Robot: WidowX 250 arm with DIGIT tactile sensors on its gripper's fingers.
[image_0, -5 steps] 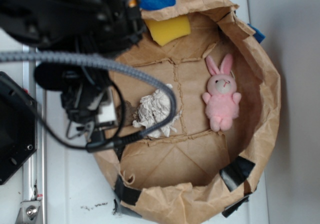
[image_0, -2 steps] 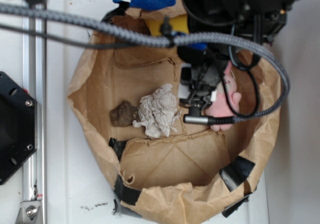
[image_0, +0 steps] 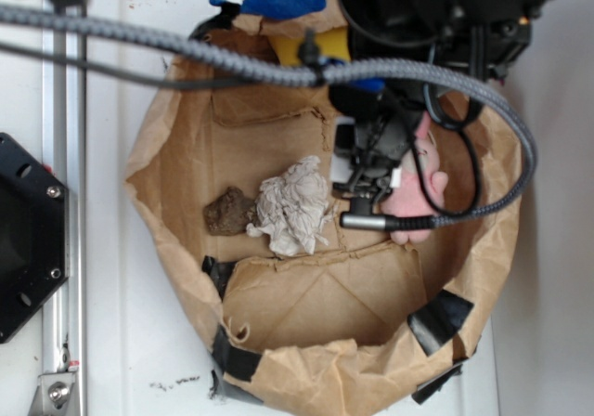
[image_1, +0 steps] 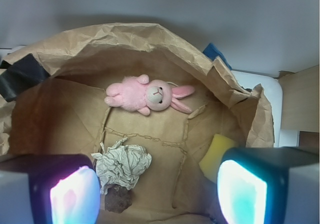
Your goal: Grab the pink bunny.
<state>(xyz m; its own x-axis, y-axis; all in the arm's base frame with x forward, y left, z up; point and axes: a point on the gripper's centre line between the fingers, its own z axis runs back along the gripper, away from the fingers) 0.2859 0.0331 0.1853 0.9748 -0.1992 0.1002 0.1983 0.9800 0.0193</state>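
Pincer (image_1: 159, 184) stays spread wide and empty beside pink bunny (image_1: 145, 94), unmoved since just before.

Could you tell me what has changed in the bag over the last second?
The arm swung from the bag's left side across to the right, and the tool now hangs over the pink bunny, open and not gripping it. That uncovered a brown lump beside the white paper ball. The bunny, paper ball, yellow sponge and paper bag stayed put; nothing moved in the last fraction of a second.
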